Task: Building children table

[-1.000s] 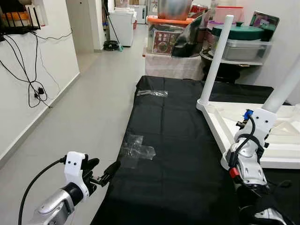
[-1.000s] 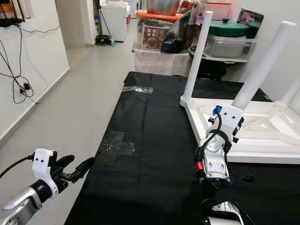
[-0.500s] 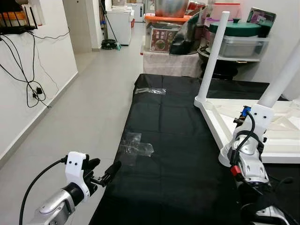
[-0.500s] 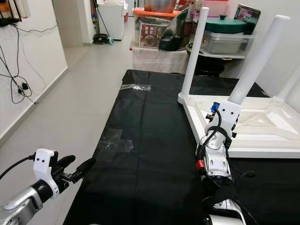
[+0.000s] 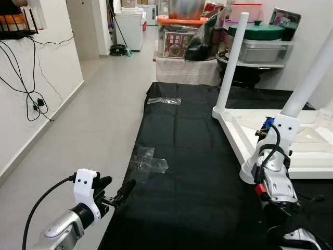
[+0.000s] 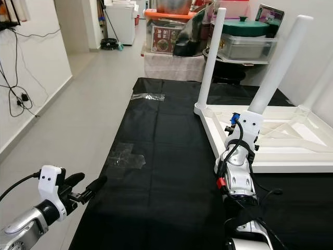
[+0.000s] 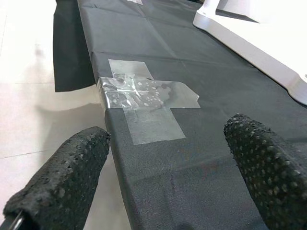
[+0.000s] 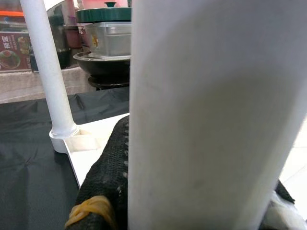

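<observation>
A white children's table [image 5: 234, 136] lies upside down on a black cloth [image 5: 192, 156] at the right. Its legs point up: a thin far leg [image 5: 229, 57] and a thicker near leg [image 5: 310, 78]. My right gripper [image 5: 281, 124] is shut on the near leg about halfway up. In the right wrist view the leg [image 8: 216, 110] is pressed against a black finger [image 8: 111, 177]. My left gripper [image 5: 117, 191] hangs low at the cloth's left edge, open and holding nothing, with one finger over the floor and the other over the cloth.
A patch of clear tape [image 5: 149, 162] lies on the cloth in front of the left gripper, another strip [image 5: 164, 100] farther back. Storage boxes and pots [image 5: 260, 41] crowd the far end. Grey floor [image 5: 88, 120] and a wall with hanging cables [image 5: 28, 88] run along the left.
The whole picture has shifted slightly, so the camera has moved. Both grippers keep their poses, the right one still on the leg.
</observation>
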`<state>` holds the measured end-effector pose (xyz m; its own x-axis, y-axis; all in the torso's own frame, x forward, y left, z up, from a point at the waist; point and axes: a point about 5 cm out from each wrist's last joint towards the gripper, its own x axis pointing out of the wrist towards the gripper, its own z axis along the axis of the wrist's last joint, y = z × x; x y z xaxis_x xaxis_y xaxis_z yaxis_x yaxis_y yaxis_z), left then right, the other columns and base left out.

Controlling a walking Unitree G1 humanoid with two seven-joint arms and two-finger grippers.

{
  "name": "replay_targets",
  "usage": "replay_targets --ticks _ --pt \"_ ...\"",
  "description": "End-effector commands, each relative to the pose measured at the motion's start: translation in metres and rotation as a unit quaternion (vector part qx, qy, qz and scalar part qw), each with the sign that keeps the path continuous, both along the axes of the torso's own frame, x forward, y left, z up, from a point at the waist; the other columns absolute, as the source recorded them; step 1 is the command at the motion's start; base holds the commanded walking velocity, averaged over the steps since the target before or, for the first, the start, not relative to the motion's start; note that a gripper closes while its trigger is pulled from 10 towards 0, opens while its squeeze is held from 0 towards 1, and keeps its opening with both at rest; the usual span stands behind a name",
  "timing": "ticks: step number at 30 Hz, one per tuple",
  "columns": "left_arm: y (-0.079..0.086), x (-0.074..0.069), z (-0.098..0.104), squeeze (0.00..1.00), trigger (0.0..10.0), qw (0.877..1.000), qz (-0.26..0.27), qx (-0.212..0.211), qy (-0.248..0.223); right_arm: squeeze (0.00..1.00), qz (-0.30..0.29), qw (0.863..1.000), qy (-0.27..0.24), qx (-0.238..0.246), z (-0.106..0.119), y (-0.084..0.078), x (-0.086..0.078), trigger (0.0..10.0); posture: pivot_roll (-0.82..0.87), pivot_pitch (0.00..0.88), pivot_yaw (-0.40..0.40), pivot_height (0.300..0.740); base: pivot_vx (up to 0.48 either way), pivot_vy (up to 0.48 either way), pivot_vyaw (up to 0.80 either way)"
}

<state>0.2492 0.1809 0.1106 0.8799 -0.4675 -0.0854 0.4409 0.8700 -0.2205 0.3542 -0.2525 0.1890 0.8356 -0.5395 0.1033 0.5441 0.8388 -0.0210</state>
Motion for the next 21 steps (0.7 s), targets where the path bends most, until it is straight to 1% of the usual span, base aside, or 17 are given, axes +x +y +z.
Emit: replay_targets --ticks 1,15,16,18,19,21 --pt "-0.0003 -0.0002 -0.0028 0.00 10.0 1.000 -0.002 0.006 0.006 0.00 0.048 0.991 0.108 -0.065 -0.0329 0.0102 -0.0004 10.0 0.05 0.000 -0.074 0.740 0.000 0.000 0.00" --pt "0.0000 0.0005 -0.0026 0.00 10.0 1.000 -0.004 0.007 0.005 0.00 0.061 0.991 0.103 -0.060 -0.0317 0.0126 0.0007 10.0 0.06 0.000 -0.071 0.740 0.000 0.000 0.00" --pt "0.0000 0.0005 -0.0027 0.00 10.0 1.000 -0.004 0.008 0.005 0.04 0.062 0.991 0.101 -0.057 -0.0316 0.0129 0.0006 10.0 0.06 0.000 -0.070 0.740 0.000 0.000 0.00" --pt "0.0000 0.0005 -0.0027 0.00 10.0 1.000 -0.004 0.008 0.005 0.04 0.063 0.992 0.099 -0.053 -0.0315 0.0131 0.0005 10.0 0.06 0.000 -0.070 0.740 0.000 0.000 0.00" --pt "0.0001 0.0005 -0.0028 0.00 10.0 1.000 -0.004 0.008 0.005 0.94 0.064 0.992 0.096 -0.051 -0.0310 0.0132 0.0003 10.0 0.06 0.000 -0.069 0.740 0.000 0.000 0.00" --pt "0.0002 0.0005 -0.0028 0.00 10.0 1.000 -0.005 0.008 0.005 0.94 0.064 0.992 0.094 -0.050 -0.0306 0.0132 0.0002 10.0 0.06 0.000 -0.069 0.740 0.000 0.000 0.00"
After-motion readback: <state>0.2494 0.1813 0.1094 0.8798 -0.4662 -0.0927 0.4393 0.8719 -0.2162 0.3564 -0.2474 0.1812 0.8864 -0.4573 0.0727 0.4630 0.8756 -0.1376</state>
